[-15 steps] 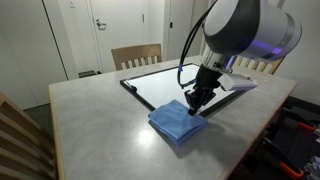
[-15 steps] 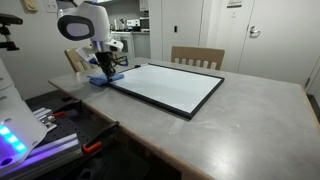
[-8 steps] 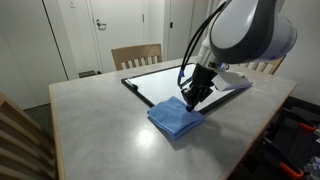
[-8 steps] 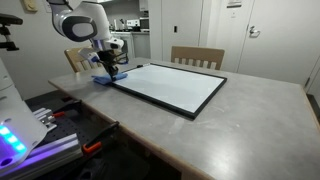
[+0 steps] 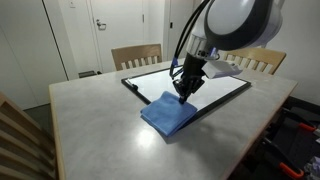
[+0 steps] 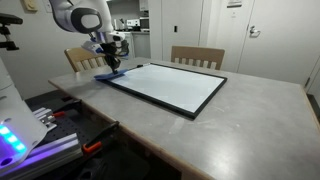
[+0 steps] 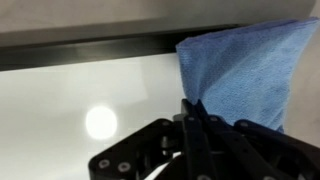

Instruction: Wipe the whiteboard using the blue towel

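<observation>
Blue towel (image 5: 166,116) being pinched for wiping
The fingers (image 5: 184,93) are clamping shut on it, draping it beneath them over the edge of the whiteboard (image 5: 158,83) for dragging.

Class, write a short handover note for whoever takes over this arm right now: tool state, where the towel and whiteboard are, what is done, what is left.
Tool: shut on the towel, pinching one edge.
Towel: partly on the table, with the gripped edge lifted over the whiteboard frame near a corner.
Whiteboard: flat on the table. I can make out no marks on it.
Done: towel grasped and at the board's edge.
Left: wipe across the board.
</observation>
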Controlling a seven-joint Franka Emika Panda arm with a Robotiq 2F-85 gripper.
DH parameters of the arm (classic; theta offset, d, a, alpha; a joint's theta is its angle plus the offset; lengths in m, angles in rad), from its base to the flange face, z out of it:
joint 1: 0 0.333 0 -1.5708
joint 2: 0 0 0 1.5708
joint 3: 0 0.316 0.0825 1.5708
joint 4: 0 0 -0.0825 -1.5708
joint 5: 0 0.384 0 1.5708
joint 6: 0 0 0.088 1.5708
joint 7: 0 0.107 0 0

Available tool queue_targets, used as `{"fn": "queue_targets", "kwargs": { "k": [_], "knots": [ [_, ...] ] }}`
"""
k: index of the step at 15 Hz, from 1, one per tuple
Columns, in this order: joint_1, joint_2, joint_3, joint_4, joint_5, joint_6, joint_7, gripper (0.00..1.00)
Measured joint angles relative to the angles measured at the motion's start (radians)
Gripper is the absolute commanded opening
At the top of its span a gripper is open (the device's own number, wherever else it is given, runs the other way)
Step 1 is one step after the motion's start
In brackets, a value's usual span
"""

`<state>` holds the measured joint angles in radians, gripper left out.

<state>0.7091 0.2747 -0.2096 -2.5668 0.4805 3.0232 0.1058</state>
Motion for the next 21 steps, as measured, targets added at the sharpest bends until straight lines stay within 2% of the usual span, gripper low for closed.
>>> {"fn": "queue_targets", "kwargs": {
  "k": [2,3,8,10,15,21],
  "knots": [
    [0.009,-0.008,-0.038,-0.001,-0.014,-0.024,0.016,0.01],
    [-0.016,-0.009,-0.024,-0.001,-0.042,-0.028,0.042,0.01],
    [-0.223,-0.007,0.163,-0.018,-0.142,-0.036,0.159,0.01],
    [-0.282,-0.006,0.205,-0.031,-0.16,-0.036,0.171,0.01],
    [-0.369,-0.007,0.212,-0.062,-0.247,-0.036,0.181,0.01],
    [-0.429,-0.007,0.21,-0.065,-0.317,-0.036,0.181,0.01]
  ]
}}
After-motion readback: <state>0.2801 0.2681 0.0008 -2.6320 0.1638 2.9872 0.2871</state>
